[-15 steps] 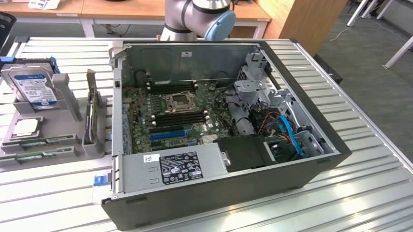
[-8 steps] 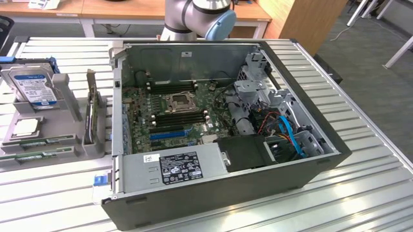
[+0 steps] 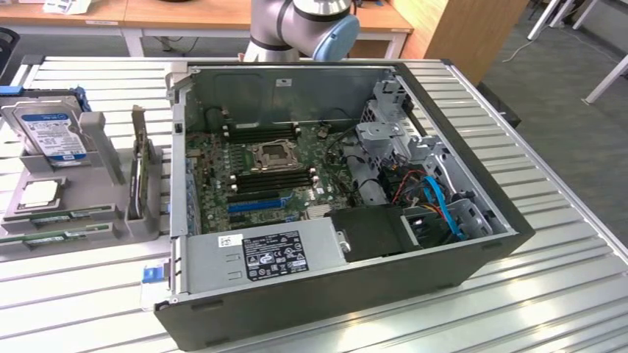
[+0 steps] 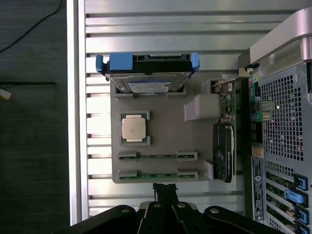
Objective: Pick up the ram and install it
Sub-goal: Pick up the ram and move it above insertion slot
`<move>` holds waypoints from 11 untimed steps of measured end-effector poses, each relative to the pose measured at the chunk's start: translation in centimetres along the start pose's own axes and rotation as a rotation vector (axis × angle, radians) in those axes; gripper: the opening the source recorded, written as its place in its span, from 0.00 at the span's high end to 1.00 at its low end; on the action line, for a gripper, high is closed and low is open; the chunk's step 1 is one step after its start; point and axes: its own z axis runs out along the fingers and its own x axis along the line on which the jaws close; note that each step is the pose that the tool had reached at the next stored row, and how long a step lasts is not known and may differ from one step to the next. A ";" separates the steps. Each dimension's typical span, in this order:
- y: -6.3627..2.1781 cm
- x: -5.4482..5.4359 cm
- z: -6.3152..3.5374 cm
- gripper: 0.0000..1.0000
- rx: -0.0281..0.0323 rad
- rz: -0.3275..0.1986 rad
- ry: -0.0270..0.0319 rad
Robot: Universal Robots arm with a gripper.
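Hovering just beside the grey plastic parts holder, the black two-fingered hand has its fingers pressed together and carries nothing. Both memory modules are seated in parallel grooves of the holder. The outer ram stick, long, narrow and green, lies at the holder's edge and is nearest the hand. The inner ram stick lies between it and a square silver processor chip. A blue-framed hard drive stands at the holder's opposite end. A green expansion card stands upright on the side facing the open black computer case. Holder and case rest on the slatted metal worktop, with the holder at the exterior view's left.
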 end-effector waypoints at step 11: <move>0.00 0.0 0.00 0.90 0.0000 -0.005 0.0002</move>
